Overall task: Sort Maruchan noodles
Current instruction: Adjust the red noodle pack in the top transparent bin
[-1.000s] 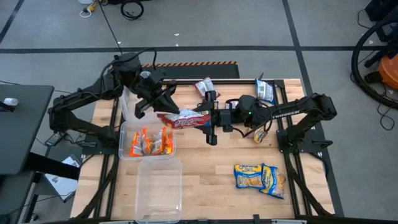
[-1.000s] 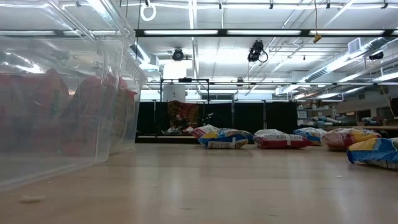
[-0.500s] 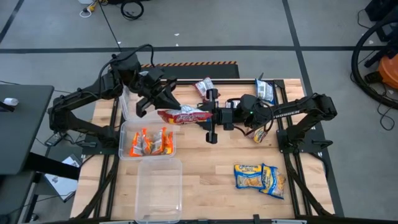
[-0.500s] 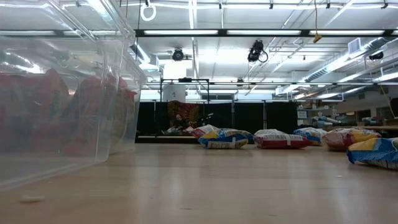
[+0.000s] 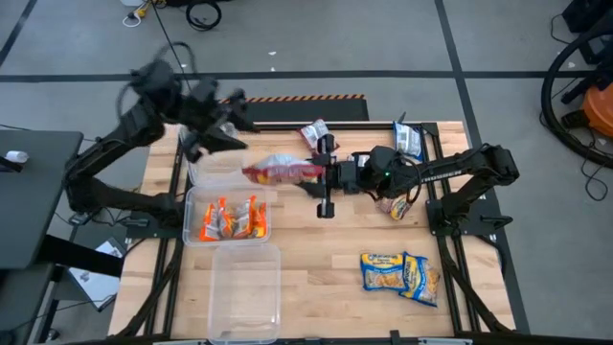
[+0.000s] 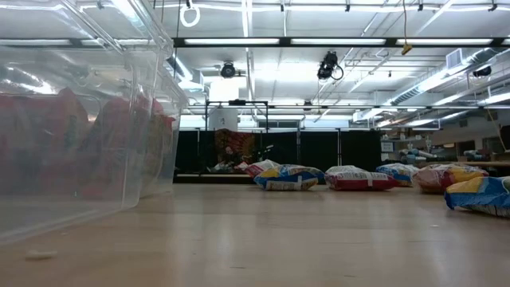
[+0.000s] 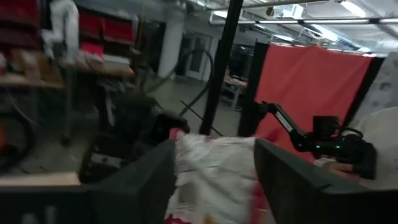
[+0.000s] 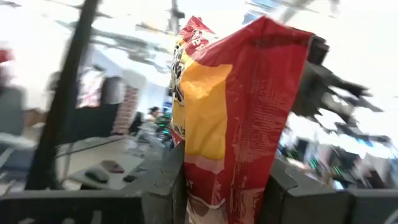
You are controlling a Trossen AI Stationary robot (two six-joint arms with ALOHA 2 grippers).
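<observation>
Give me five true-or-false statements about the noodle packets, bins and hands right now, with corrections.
1. The right hand holds the red packet. True.
2. The left hand grips that red packet too. False: it is open and apart from it, up near the table's far left corner.
3. The bin nearest the red packet holds orange packets. True.
4. The front bin is full of blue packets. False: nothing shows in it.
5. Two blue-and-yellow packets lie on the table's front right. True.

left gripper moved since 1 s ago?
Yes. In the high view the left gripper has let go of the red packet and pulled back toward the table's far left corner, away from the bin of orange packets. Right gripper holds the packet.
</observation>
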